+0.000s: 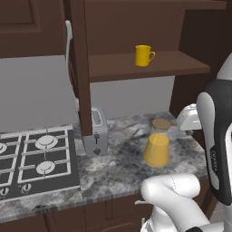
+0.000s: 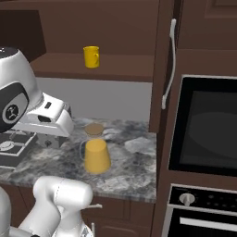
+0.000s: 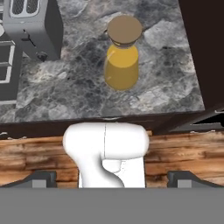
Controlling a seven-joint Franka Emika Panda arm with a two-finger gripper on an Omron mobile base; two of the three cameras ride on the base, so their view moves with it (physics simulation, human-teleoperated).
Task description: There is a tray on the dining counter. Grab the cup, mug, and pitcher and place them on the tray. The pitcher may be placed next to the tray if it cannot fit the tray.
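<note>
One pitcher (image 1: pixel 157 146) (image 2: pixel 96 152) (image 3: pixel 123 54), orange-yellow body, clear neck, round tan cork lid, stands upright on the grey marbled stone countertop (image 1: pixel 118 167) (image 2: pixel 129 171) (image 3: pixel 65 87), roughly mid-counter, nothing touching it. One yellow mug (image 1: pixel 143 55) (image 2: pixel 91 56) with a loop handle sits upright on the dark wood shelf (image 1: pixel 149 65) (image 2: pixel 92 69) above the counter, well above and behind the pitcher.

One silver two-slot toaster (image 1: pixel 96 132) (image 3: pixel 33 28) stands on the same counter, to the pitcher's left in the left base view, near but apart from it. One gas stove (image 1: pixel 36 161) with white burner grates lies just beside the toaster, further left; three burners can be seen in the left base view, partly cut by the edge. One black built-in oven (image 2: pixel 203 125) with one control panel and knob below it sits right of the counter in the right base view. Two long white cabinet handles run vertically on the dark wood cabinet.

Gripper (image 3: pixel 112 177): two dark fingertips (image 3: pixel 41 178) at the bottom corners of the hand view, spread wide apart, nothing between them, holding nothing. It hangs above and in front of the counter edge, well apart from the pitcher.
</note>
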